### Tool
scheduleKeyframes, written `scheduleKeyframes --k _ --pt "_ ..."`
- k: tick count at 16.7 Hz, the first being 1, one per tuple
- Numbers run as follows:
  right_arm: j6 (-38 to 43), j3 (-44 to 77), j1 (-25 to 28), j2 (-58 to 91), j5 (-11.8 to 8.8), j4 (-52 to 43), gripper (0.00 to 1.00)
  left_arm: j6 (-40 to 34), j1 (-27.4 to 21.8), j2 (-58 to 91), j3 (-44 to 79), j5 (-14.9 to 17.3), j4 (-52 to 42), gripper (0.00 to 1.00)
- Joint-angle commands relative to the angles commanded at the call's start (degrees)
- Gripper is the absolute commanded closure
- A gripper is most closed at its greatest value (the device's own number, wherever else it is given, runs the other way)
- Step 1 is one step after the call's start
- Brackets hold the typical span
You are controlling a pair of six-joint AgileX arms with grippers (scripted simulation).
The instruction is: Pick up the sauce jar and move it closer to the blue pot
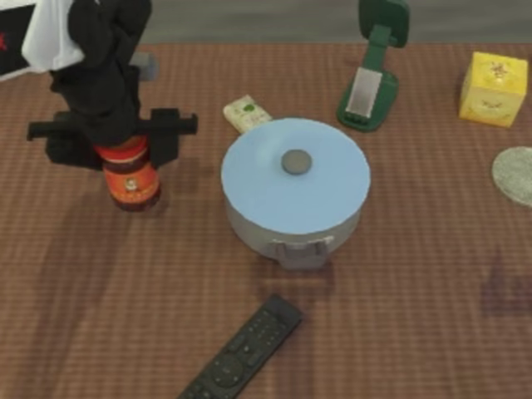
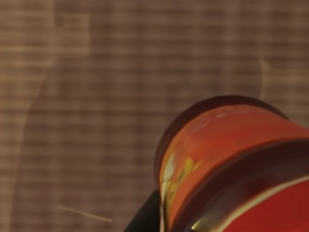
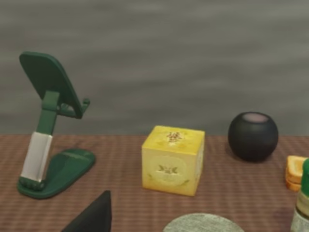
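The sauce jar point(image 1: 133, 181), with its orange-red lid and red-orange label, is at the table's left side. My left gripper point(image 1: 123, 152) comes down from above and is shut on the jar's top. In the left wrist view the jar point(image 2: 227, 159) fills the near corner, with a dark finger point(image 2: 145, 218) pressed against its side. The blue pot point(image 1: 295, 179), with a flat light-blue lid and grey knob point(image 1: 296, 161), stands at the centre, a clear gap to the right of the jar. My right gripper point(image 3: 149, 227) is parked out of the top view and open, with only one finger point(image 3: 94, 215) showing.
A black remote point(image 1: 241, 353) lies in front of the pot. A green phone stand point(image 1: 372, 71), a yellow cube point(image 1: 494, 88) and a flat grey-white disc point(image 1: 515, 174) sit at the back right. A small pale packet point(image 1: 246, 113) lies behind the pot. A black sphere point(image 3: 253, 136) sits beyond the cube.
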Motion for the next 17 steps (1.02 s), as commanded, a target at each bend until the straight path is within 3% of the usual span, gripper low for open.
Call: scheduleKeyframes --k 6,11,17 --pt "0.0 0.0 0.0 0.0 0.0 0.0 0.0 0.17 0.18 4.05 -4.04 0.01 8.61 1.0" --pt "0.0 0.0 0.0 0.0 0.0 0.0 0.0 0.2 0.17 4.58 -4.44 0.0 9.4 1.0" --pt "0.0 0.0 0.0 0.0 0.0 0.0 0.0 0.2 0.17 4.58 -4.44 0.0 9.4 0.55"
